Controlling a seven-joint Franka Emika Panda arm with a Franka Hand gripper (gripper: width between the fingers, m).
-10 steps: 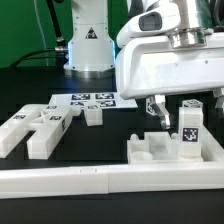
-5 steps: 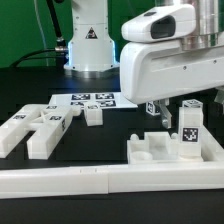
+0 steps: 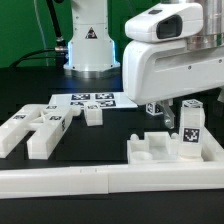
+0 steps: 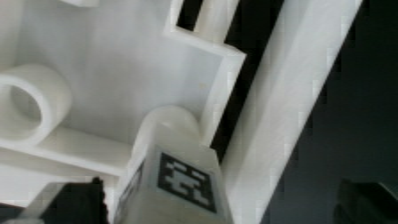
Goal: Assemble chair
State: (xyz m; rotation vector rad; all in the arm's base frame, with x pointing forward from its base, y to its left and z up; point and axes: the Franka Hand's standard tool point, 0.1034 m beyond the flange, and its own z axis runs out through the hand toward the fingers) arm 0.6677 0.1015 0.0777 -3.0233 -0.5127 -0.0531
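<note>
While the claw point(image 3: 162, 114) is hovering spread apart and empty, the chunky matte-white plastic chair point(image 3: 150, 150) is sitting on the black surface point(image 3: 115, 126) against the white rail point(image 3: 60, 182); centring over its tagged upright post point(image 3: 190, 128) is looking wise.

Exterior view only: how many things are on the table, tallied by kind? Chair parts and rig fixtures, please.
Slab: 1
Upright tagged post at the slab: 1
Small loose block by the marker board: 1
Loose chair back at the exterior view's left: 1
Marker board: 1
Border rail: 1
Total: 6 at least
</note>
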